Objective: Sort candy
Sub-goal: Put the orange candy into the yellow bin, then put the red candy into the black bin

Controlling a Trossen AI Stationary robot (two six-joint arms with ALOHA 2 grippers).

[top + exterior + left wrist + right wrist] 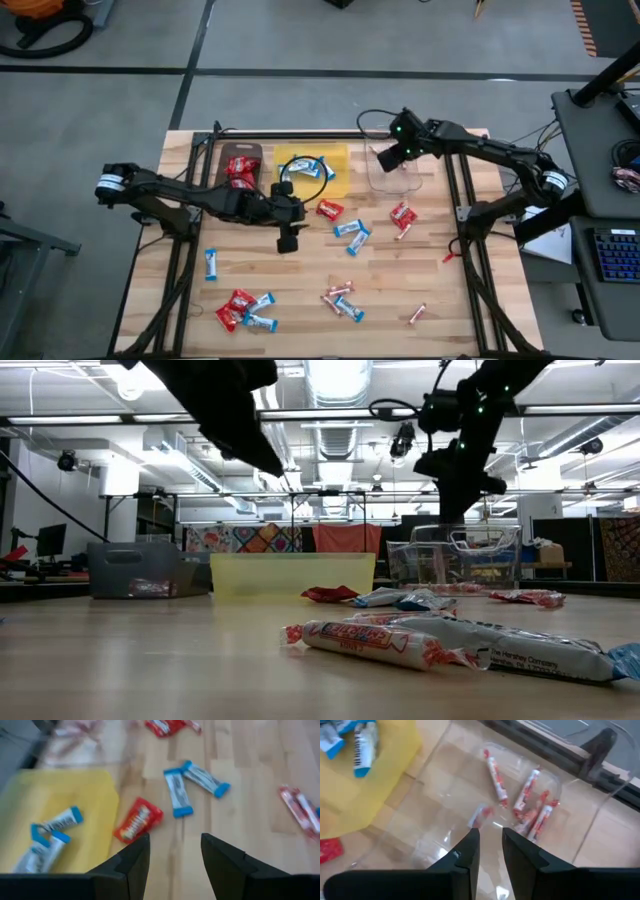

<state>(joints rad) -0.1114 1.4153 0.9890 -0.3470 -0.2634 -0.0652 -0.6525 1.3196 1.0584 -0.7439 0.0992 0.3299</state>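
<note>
Candy lies scattered over the wooden surface, with red packets in the brown bin, blue-and-white bars in the yellow bin and pink sticks in the clear bin. Left pincer, fingers apart and empty, hangs just beside a red packet. Right pincer, fingers slightly apart and empty, hovers over the clear bin. Pieces look light, soft and crinkly, probably slippery; pinching across the middle, narrow sides between the fingers, seems safest.
</note>
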